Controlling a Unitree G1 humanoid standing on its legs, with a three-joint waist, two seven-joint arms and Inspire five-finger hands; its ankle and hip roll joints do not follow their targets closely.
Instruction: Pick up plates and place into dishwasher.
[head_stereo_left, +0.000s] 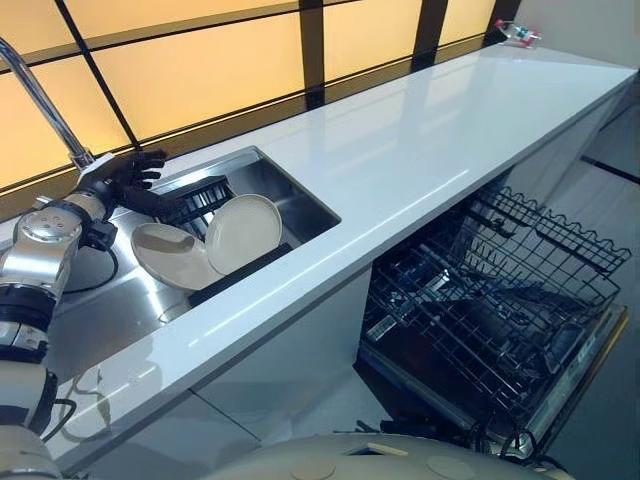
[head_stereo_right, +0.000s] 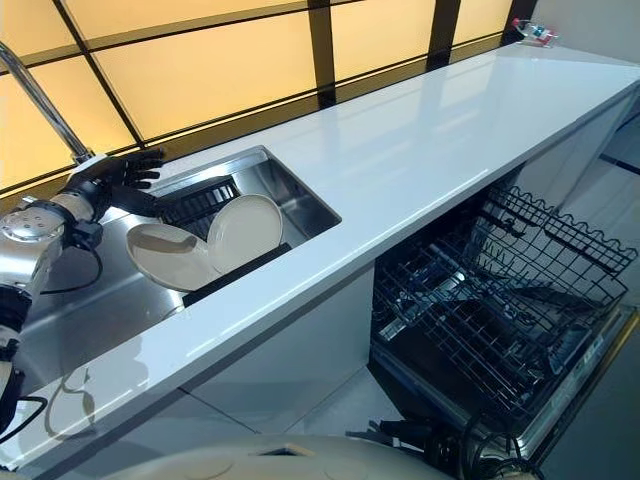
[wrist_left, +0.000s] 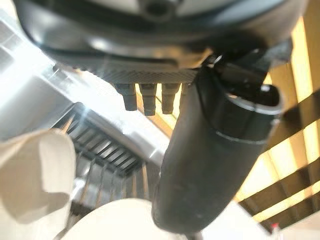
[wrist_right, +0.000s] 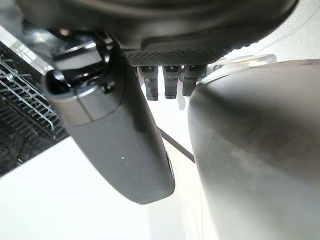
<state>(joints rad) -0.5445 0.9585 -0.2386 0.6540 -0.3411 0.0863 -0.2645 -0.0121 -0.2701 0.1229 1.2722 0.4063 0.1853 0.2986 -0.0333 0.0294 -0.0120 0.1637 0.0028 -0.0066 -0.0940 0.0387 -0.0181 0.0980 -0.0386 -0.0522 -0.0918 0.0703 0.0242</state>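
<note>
Two beige plates lean in a black rack (head_stereo_left: 200, 200) inside the steel sink (head_stereo_left: 305, 205): one stands nearly upright (head_stereo_left: 243, 232), the other (head_stereo_left: 168, 256) tilts back on its left. My left hand (head_stereo_left: 132, 178) hovers open over the sink's back left corner, fingers spread, just behind the plates and touching neither. In the left wrist view both plates (wrist_left: 35, 175) (wrist_left: 115, 222) lie past the thumb (wrist_left: 215, 150). My right hand (wrist_right: 115, 125) hangs low beside the dishwasher rack (wrist_right: 25, 100), open and holding nothing.
The open dishwasher (head_stereo_left: 490, 300) sits under the counter at the right, its wire rack pulled out. A long white counter (head_stereo_left: 430, 130) runs to the far right, with a small red-capped item (head_stereo_left: 520, 35) at its end. A chrome faucet (head_stereo_left: 40, 100) rises behind my left hand.
</note>
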